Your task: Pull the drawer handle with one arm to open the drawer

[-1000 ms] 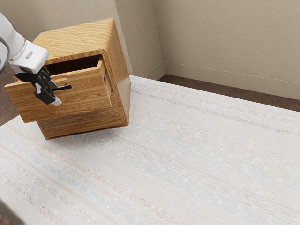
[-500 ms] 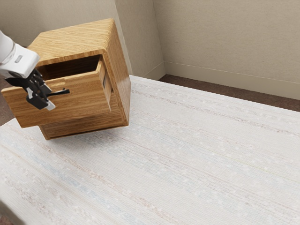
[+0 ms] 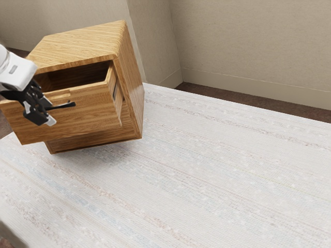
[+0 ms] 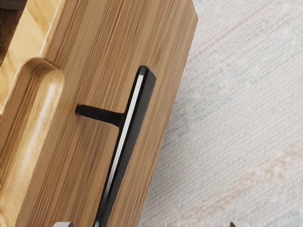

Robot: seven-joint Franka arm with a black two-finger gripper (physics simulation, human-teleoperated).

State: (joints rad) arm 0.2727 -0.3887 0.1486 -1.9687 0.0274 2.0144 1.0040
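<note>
Nearest, across the lower frame: pale woven surface (image 3: 207,186). Above it, at the left edge: gripper (image 3: 37,107), spread, straddling the black handle (image 3: 64,105) rather than pinching it. In the wrist view, a thin bar on one short post, off-centre within the gripper's span. Looks rigid and smooth, probably slippery; best taken close to the post and pulled straight out to avoid skewing. Just behind, in the upper left: drawer (image 3: 83,111), partly out of the cabinet (image 3: 129,77), dark gap above its front. Probably light wood, sliding freely. Reaches in from the left edge, wrist tilted down toward the drawer front.
</note>
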